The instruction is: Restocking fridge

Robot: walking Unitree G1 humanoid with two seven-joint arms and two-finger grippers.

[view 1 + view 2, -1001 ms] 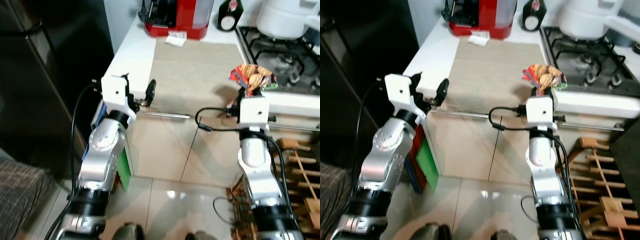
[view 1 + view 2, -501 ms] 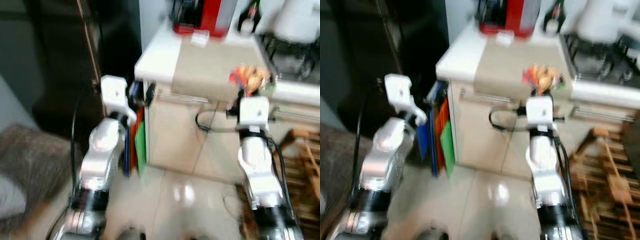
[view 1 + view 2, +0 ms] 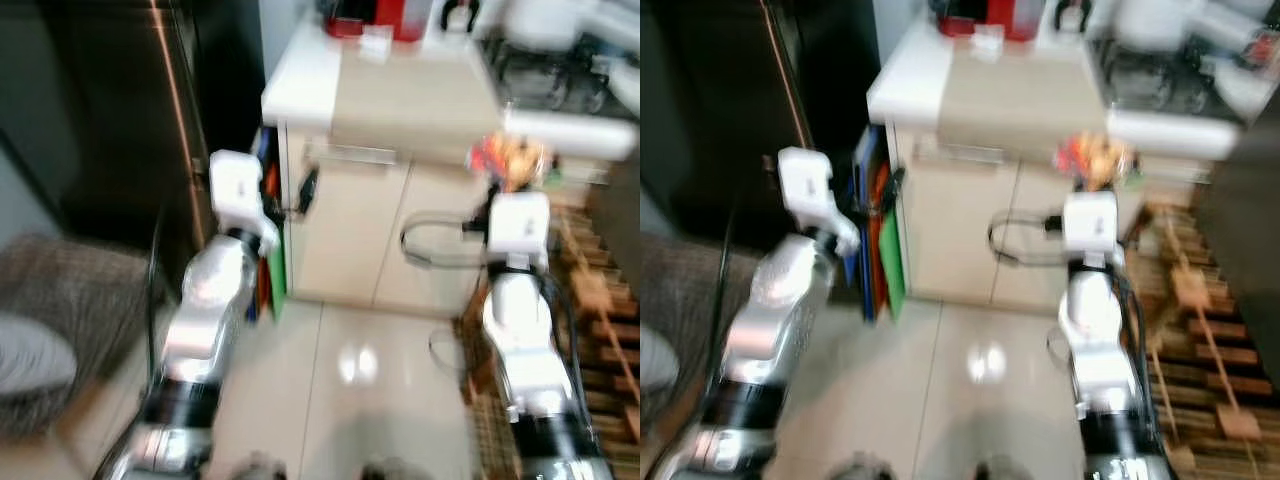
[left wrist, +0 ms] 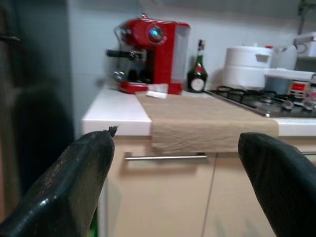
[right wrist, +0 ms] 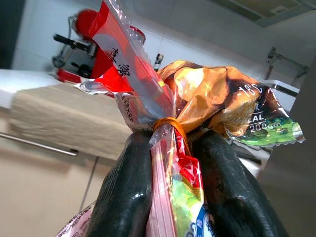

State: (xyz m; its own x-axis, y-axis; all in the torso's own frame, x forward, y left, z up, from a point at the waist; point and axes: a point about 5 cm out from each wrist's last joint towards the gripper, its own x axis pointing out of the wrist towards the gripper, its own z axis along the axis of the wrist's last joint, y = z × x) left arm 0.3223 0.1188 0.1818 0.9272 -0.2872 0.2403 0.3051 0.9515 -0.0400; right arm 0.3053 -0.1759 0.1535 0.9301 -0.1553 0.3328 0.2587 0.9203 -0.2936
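Right pincer (image 5: 170, 163), raised forward, grips bundled snack packets (image 5: 197, 103); left pincer (image 4: 175, 173) spread wide.

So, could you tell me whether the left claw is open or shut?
Open: the left claw has its two black fingers wide apart, holding nothing.

Kitchen corner, head views blurred. Glossy pale tiled floor (image 3: 330, 370) with a bright light reflection. White-topped counter (image 3: 300, 85) over beige cabinet fronts (image 3: 345, 235), long metal bar handle (image 4: 165, 157) below the edge. Beige cloth runner (image 4: 197, 121) draped across the top and over the front. Red espresso machine (image 4: 150, 54) at the back by the pale wall (image 4: 94, 44), dark green bottle (image 4: 197, 74) beside it. Gas hob with black grates (image 4: 256, 98) and a white pot (image 4: 244, 66) further along. Tall dark cabinet with a copper-coloured edge (image 3: 180, 110) at left. Coloured flat boards, orange and green (image 3: 883, 250), standing in the gap. Wooden slatted rack (image 3: 1200, 340) low at right.
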